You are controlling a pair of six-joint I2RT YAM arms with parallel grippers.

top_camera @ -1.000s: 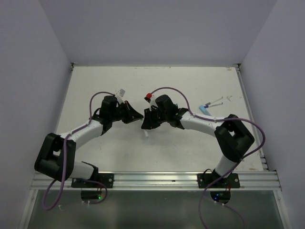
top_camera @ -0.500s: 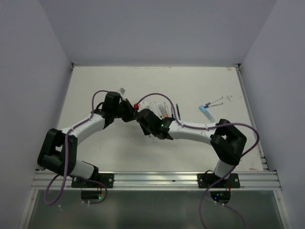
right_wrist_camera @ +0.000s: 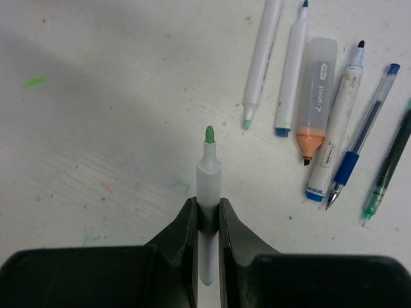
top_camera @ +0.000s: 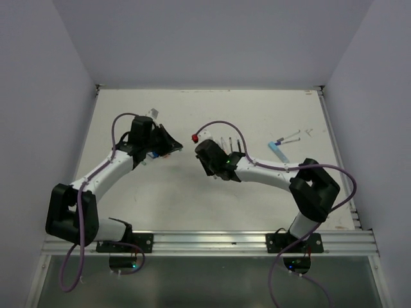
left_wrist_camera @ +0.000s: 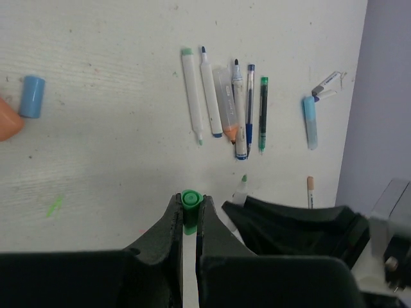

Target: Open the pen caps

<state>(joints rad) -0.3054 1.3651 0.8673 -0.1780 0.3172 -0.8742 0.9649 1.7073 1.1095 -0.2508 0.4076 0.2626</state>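
Note:
My left gripper (left_wrist_camera: 189, 204) is shut on a small green pen cap (left_wrist_camera: 189, 199), held well above the table. My right gripper (right_wrist_camera: 208, 208) is shut on a white pen (right_wrist_camera: 209, 176) whose bare green tip points away from me. In the top view the left gripper (top_camera: 169, 147) and the right gripper (top_camera: 201, 153) face each other a short gap apart. A row of several pens (left_wrist_camera: 221, 102) lies on the table beyond both; the right wrist view shows these pens (right_wrist_camera: 292, 70) too, among them an orange highlighter (right_wrist_camera: 316, 90). A loose blue cap (left_wrist_camera: 31, 96) and an orange cap (left_wrist_camera: 6, 125) lie to the left.
A light-blue pen piece (left_wrist_camera: 310, 122) and small white pen parts (left_wrist_camera: 326, 83) lie near the right wall; the top view shows this light-blue piece (top_camera: 277, 149). A thin orange-tipped stick (left_wrist_camera: 310, 188) lies near the right gripper. Green and pink ink marks dot the table (right_wrist_camera: 96, 77).
The two grippers, close together half a second ago, have drawn apart. The left one moved left with the green cap, the right one drew back with the uncapped pen.

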